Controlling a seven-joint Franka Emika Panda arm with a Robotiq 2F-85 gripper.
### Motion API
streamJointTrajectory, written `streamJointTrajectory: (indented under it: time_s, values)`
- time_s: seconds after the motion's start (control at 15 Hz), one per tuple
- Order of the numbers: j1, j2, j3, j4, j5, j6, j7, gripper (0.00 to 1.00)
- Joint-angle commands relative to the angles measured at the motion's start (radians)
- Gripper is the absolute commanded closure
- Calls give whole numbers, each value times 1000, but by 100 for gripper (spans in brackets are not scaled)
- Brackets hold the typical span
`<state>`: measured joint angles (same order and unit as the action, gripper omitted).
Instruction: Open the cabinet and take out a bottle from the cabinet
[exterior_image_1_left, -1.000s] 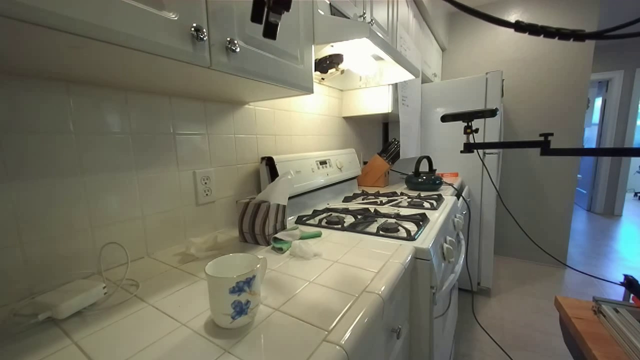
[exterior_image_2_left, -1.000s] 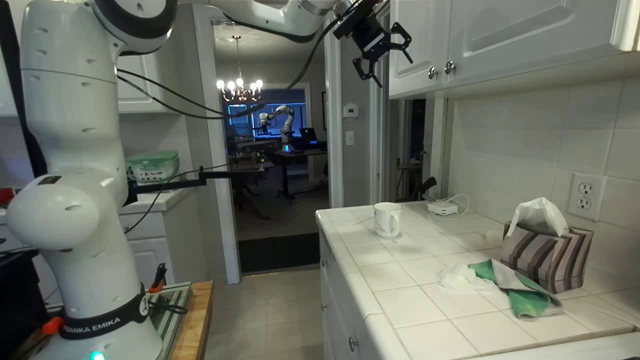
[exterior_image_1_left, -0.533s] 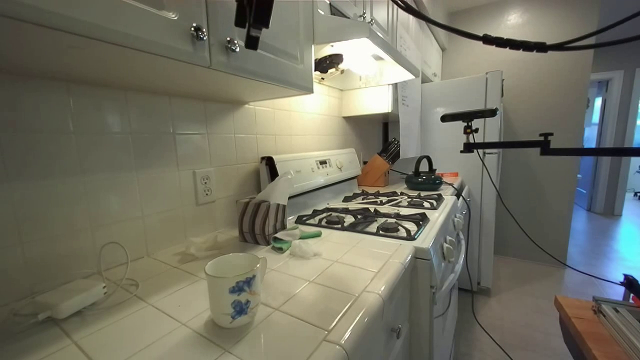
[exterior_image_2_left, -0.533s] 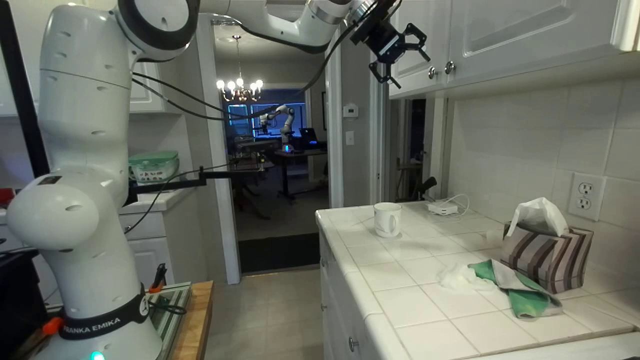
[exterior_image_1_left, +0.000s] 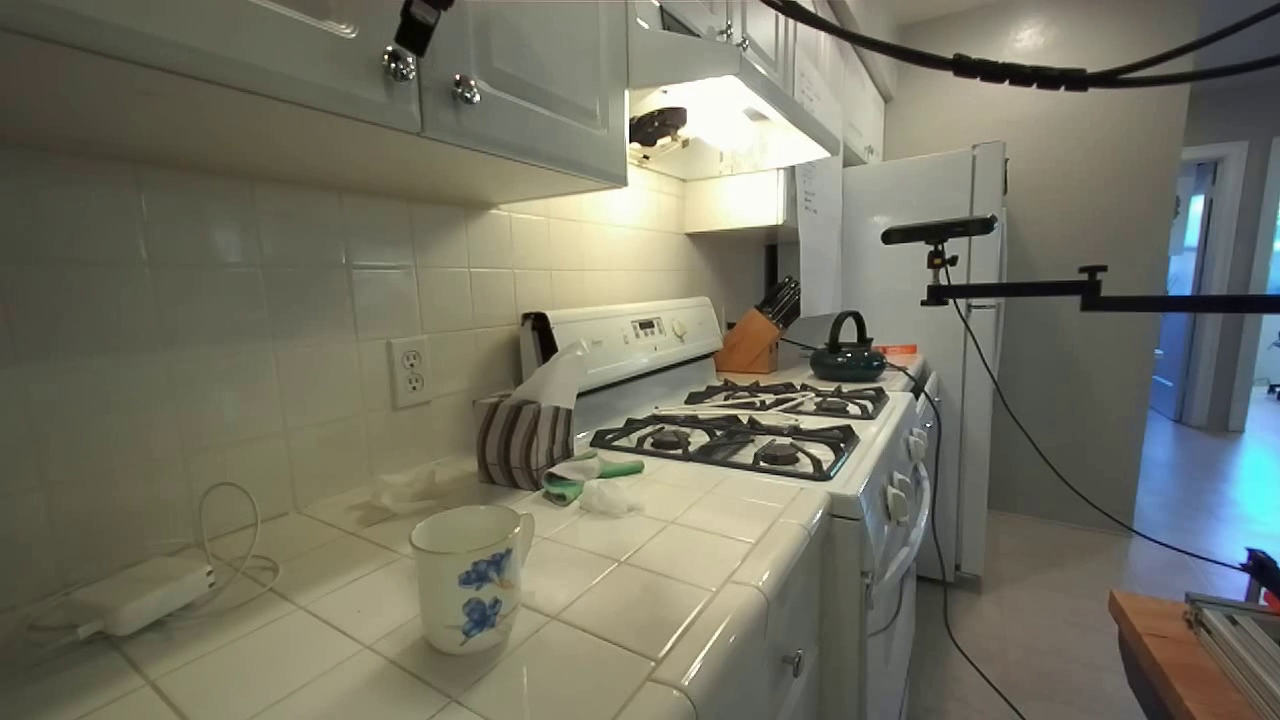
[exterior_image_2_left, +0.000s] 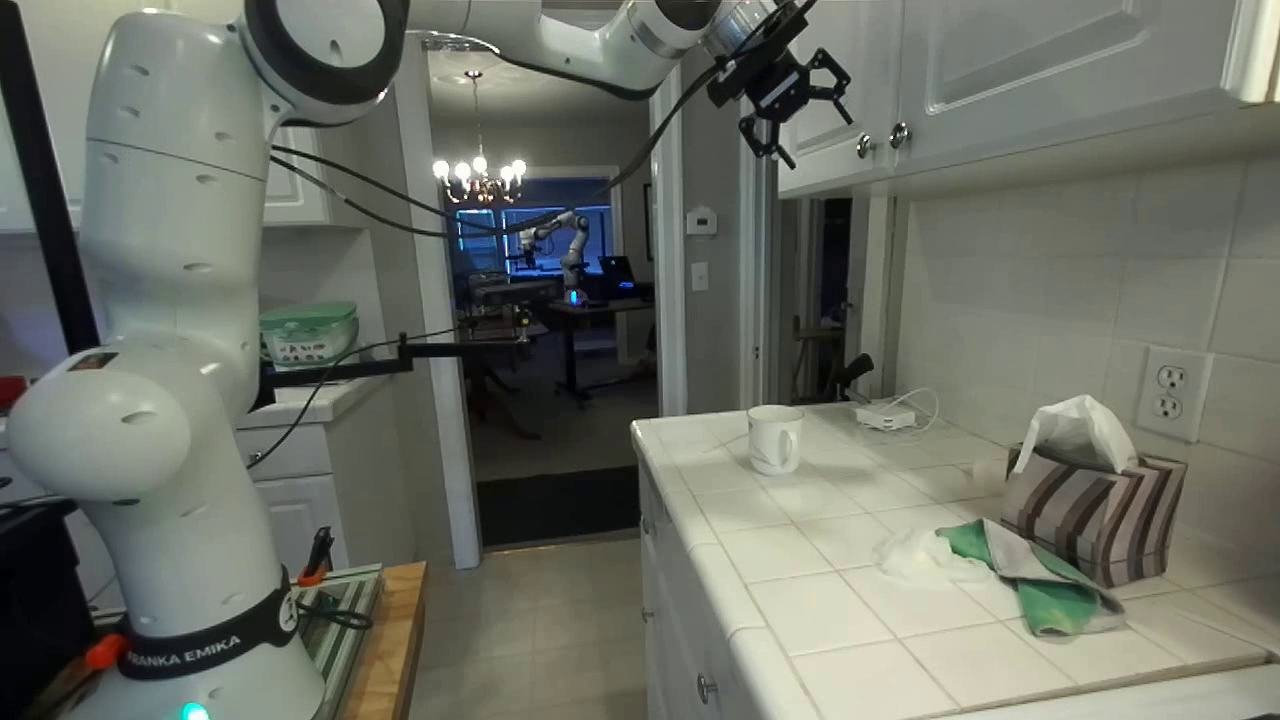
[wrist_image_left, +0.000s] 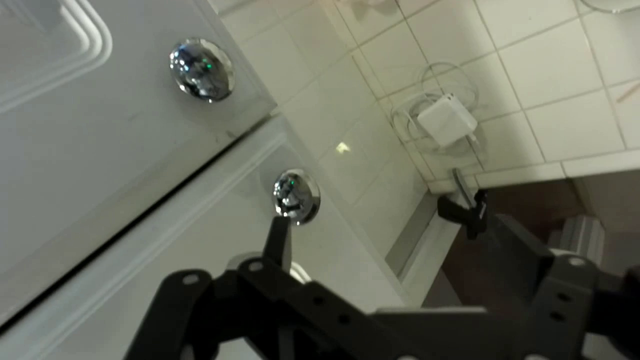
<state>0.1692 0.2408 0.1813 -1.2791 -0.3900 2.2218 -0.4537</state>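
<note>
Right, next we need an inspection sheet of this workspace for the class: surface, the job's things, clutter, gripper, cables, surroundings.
Surface: white-tiled counter, carrying the clutter below.
Job's things: upper cabinet shut; bottle, nothing seen.
Clutter: upright flower-print mug, striped tissue box, green-and-grey cloth, crumpled white wad.
Gripper: open, holding nothing, up in front of the upper cabinet.
Cables: white power adapter with looped cord on the counter; black cables hanging slack along the arm.
Surroundings: white stove; knife block and dark green kettle beyond it; fridge farther on.
</note>
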Motion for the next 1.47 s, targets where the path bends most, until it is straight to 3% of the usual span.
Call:
streamJointTrajectory:
  time_s: [0.0, 0.27, 0.47, 0.73, 0.8, 1.0, 1.07, 1.4]
  values:
    - [-48, -170, 6, -227, 143, 108, 69, 0]
    - [-75, -299, -18, -405, 248, 111, 116, 0]
    - [-87, -356, -66, -525, 327, 180, 61, 0]
    - [-63, -345, -142, -610, 618, 400, -207, 0]
    - [-13, -333, -187, -611, 697, 430, -292, 0]
    - [49, -328, -215, -605, 937, 434, -538, 0]
    - [-8, -318, -180, -599, 817, 425, -417, 0]
    - [-4, -318, -184, -599, 835, 425, -437, 0]
